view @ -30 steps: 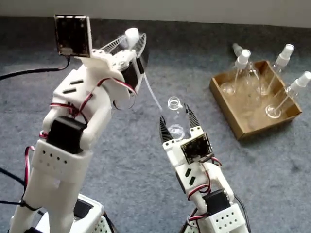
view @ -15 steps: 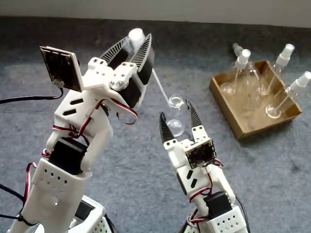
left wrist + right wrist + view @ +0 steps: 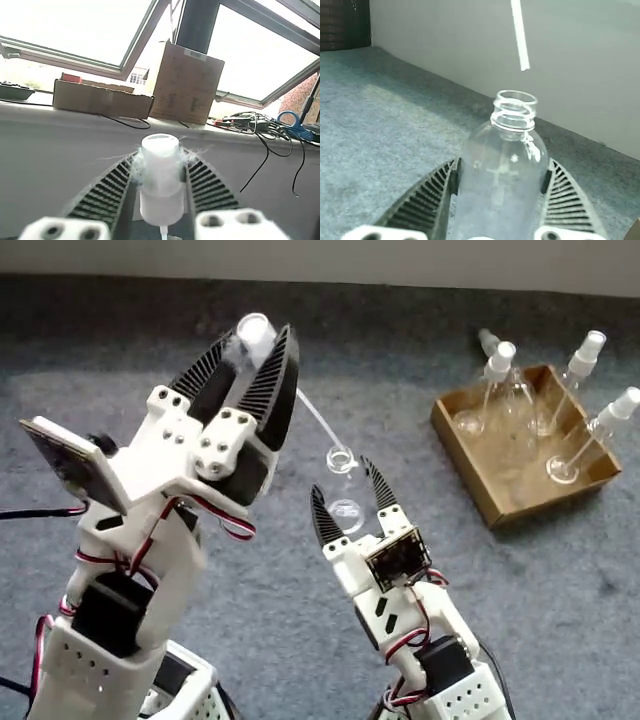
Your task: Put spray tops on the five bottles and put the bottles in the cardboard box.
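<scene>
- Left arm [image 3: 150, 530]: over 1.0 s it is swung higher and tilted toward the centre. The left gripper [image 3: 258, 340] is pinched on the spray top [image 3: 250, 328].
- Cardboard box [image 3: 468, 462]: 4 capped bottles [image 3: 500, 360] are kept inside, unchanged.
- Right gripper [image 3: 342, 480]: it is clamped on the open bottle [image 3: 345, 508], shifted slightly left, well apart from the box.
- Dip tube [image 3: 520, 35]: it is now brought just above the bottle mouth and is not yet entered. Insertion of the 5th top is judged next.

Clear uncapped bottle [image 3: 500, 165] beneath white spray top [image 3: 160, 175]; four capped bottles [image 3: 497, 365] in cardboard box [image 3: 462, 462].
</scene>
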